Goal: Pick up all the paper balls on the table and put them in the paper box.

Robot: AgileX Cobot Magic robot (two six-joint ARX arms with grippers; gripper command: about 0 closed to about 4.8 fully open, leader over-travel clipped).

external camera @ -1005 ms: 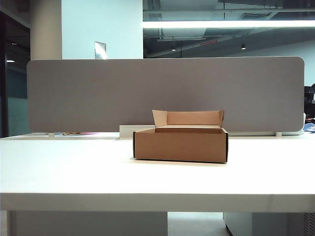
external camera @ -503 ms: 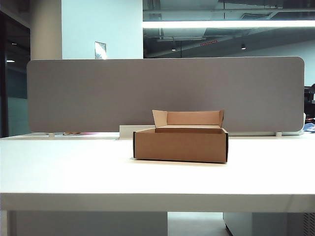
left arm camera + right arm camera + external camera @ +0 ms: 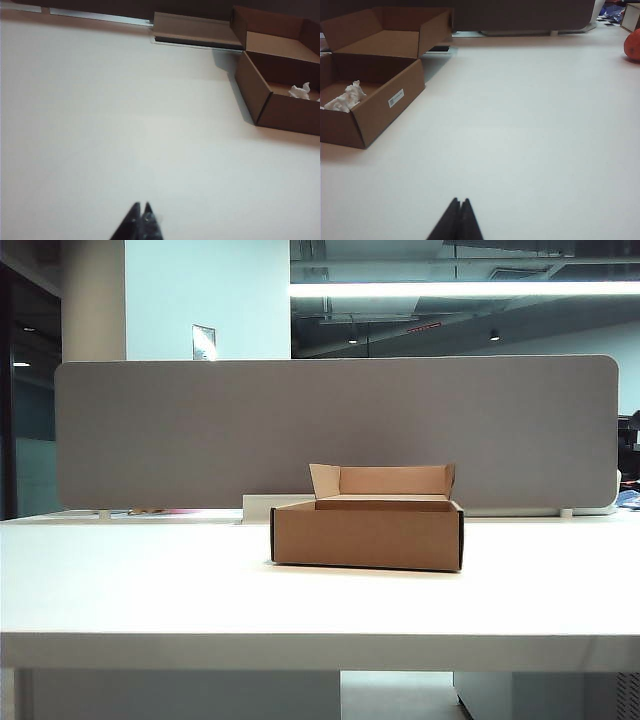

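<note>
The brown paper box (image 3: 366,533) stands open at the middle of the white table (image 3: 150,580). Its lid flap rises behind it. In the left wrist view a crumpled white paper ball (image 3: 300,91) lies inside the paper box (image 3: 260,95). The right wrist view also shows a paper ball (image 3: 345,99) lying in the paper box (image 3: 385,102). My left gripper (image 3: 141,205) hangs shut and empty over bare table, well away from the box. My right gripper (image 3: 460,201) is shut and empty too, over bare table on the box's other side. Neither arm shows in the exterior view.
A grey divider panel (image 3: 330,430) runs along the table's far edge. A low white block (image 3: 270,506) sits just behind the box. An orange-red round object (image 3: 633,45) lies far off at the table's edge in the right wrist view.
</note>
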